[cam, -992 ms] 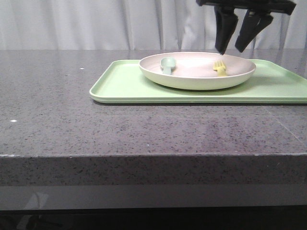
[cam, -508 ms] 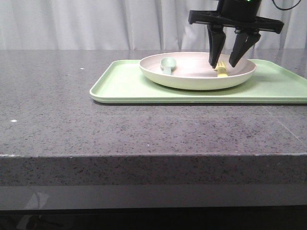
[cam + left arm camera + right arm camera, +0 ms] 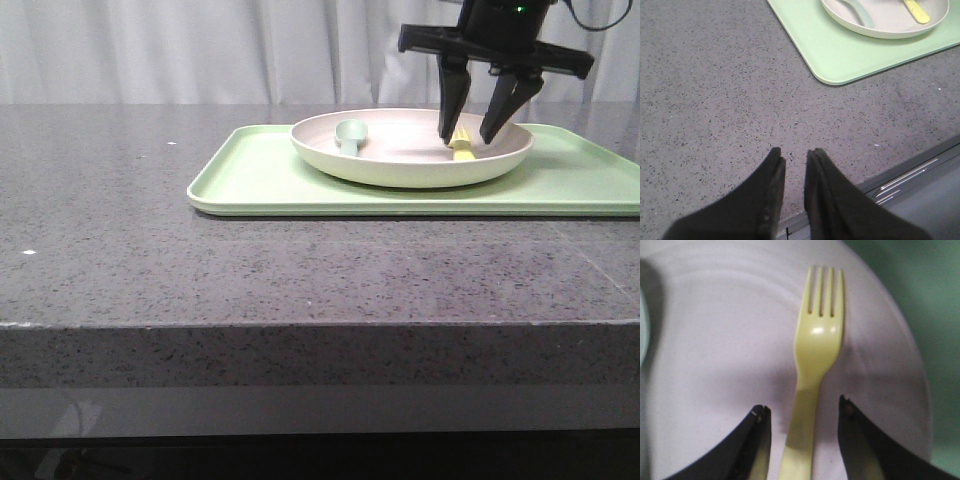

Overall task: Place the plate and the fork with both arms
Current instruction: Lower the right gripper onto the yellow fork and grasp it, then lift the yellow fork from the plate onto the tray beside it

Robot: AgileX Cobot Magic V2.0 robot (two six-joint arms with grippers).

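Fork [image 3: 817,355] lies in the plate [image 3: 400,165], handle between the right end effector's [image 3: 802,415] open jaws, tines toward twelve o'clock; left end effector [image 3: 795,157], slightly parted and empty, hovers over bare surface [image 3: 715,100].

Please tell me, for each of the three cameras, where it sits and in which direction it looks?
Front view: level with the table edge, facing forward at the tray, plate and right gripper.
Left wrist view: above bare table, showing the left gripper.
Right wrist view: straight down on the fork between the open fingers.
All three views show the fork on the plate.
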